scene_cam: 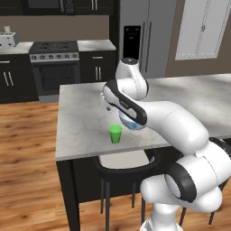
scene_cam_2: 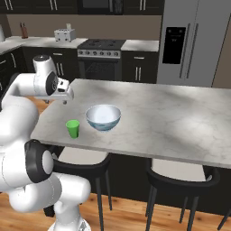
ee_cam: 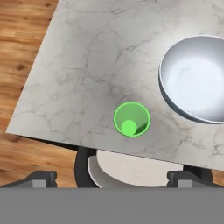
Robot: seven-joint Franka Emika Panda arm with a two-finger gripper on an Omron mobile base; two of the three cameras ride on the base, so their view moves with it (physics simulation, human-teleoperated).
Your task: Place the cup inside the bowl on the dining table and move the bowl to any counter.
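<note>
Left base view: green cup [scene_cam: 115, 133] upright on the dining table [scene_cam: 81, 122], close to the near edge, above a black stool [scene_cam: 126, 164]. Bowl [scene_cam: 131, 124] mostly hidden behind the white arm, just beside the cup. Stove [scene_cam: 54, 63] and fridge [scene_cam: 144, 31] far back by the wall. Right base view: whole bowl [scene_cam_2: 103, 117] easy to see here, empty and upright, with the cup [scene_cam_2: 72, 128] just beside it and not touching. Gripper [scene_cam_2: 66, 98] up above the table [scene_cam_2: 171, 122], off to the side of the cup, holding nothing. Hand view: looking straight down into the cup [ee_cam: 132, 119], with the bowl [ee_cam: 197, 81] near it and the two finger tips wide apart at the bottom, claw [ee_cam: 113, 177] released. Best way, probably: slide over until the cup sits right between the tips, go straight down, squeeze softly round the sides, lift before moving to the bowl. Careful near the table edge, so as not to knock the cup off. Empty inside of the cup clear from above, not from the base views; height of the hand over the table clear from the base views, not from above.
</note>
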